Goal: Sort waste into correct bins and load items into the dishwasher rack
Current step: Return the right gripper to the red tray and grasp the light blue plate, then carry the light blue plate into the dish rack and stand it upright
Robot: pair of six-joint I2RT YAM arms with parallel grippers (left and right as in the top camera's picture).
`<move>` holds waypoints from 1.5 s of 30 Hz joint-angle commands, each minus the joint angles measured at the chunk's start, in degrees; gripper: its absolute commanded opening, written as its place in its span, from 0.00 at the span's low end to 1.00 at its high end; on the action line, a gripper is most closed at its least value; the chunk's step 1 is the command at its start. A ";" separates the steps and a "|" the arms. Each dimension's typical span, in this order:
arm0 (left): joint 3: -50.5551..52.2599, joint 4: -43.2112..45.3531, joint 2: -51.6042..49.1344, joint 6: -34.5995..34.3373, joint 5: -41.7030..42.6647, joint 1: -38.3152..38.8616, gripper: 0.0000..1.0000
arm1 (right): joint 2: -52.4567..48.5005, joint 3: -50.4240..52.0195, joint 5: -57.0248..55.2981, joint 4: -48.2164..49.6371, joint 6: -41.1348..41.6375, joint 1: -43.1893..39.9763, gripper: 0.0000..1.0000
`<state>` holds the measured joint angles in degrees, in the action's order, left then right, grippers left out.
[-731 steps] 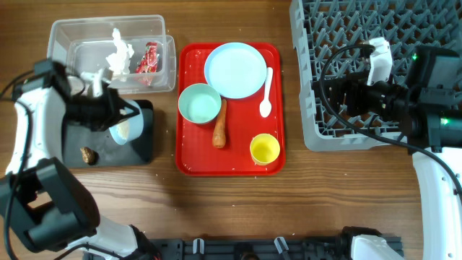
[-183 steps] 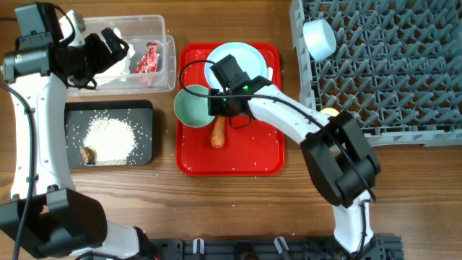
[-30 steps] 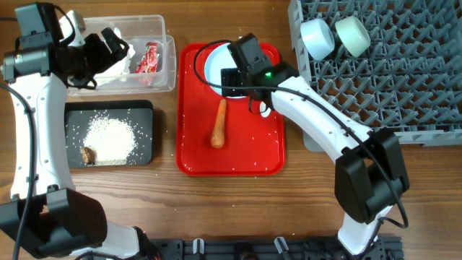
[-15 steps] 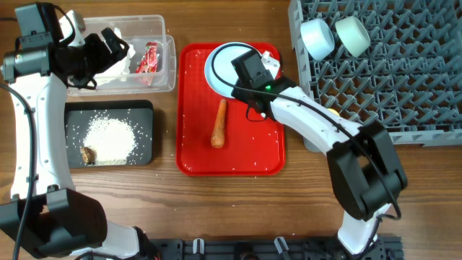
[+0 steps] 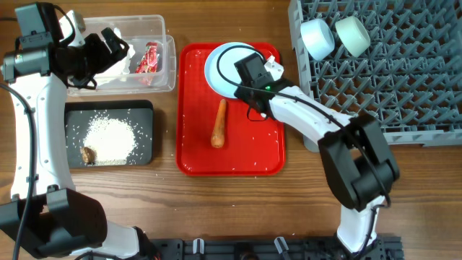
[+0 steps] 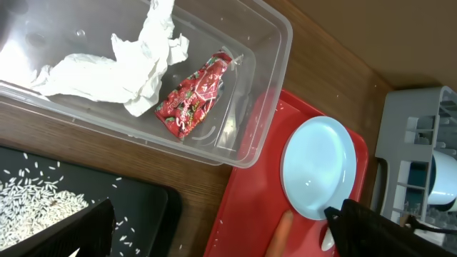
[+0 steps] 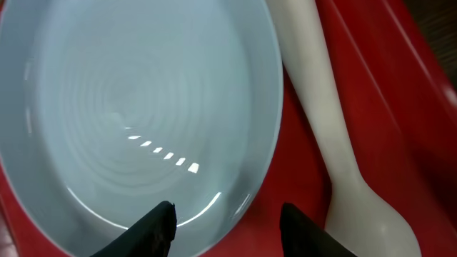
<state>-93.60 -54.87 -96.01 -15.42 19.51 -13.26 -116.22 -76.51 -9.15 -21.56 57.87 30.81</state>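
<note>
A pale blue plate [image 7: 136, 107], likely stiff, light and slippery, lies flat at the far end of a red tray [image 5: 193, 137], with the right hand [image 7: 227, 215] half open, empty, straddling its thin rim, the best hold.

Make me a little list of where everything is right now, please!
red serving tray: pale blue plate, white plastic spoon, carrot
clear tub: crumpled tissue, red wrapper
black tray: rice, small brown lump
dishwasher rack: pale blue bowl, mint-green bowl
right gripper: open, above the plate's rim
left gripper: open, above the clear tub
</note>
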 commanded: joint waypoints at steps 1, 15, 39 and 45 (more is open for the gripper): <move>-0.26 0.11 0.00 0.15 -0.09 -0.13 1.00 | -3.48 0.11 2.93 1.11 0.85 -0.31 0.46; -0.26 0.11 0.00 0.15 -0.11 -0.13 1.00 | -3.37 -0.02 4.31 0.39 -0.20 -0.63 0.04; -0.26 0.11 0.00 0.15 -0.11 -0.13 1.00 | 29.22 -1.92 -12.85 8.61 -39.91 -17.57 0.04; -0.26 0.11 0.00 0.15 -0.11 -0.13 1.00 | 29.05 -1.90 -38.56 16.15 -62.51 -24.85 0.04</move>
<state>-93.60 -54.89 -96.01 -15.42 19.53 -13.26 -86.65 -77.54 -27.70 -8.16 12.36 10.04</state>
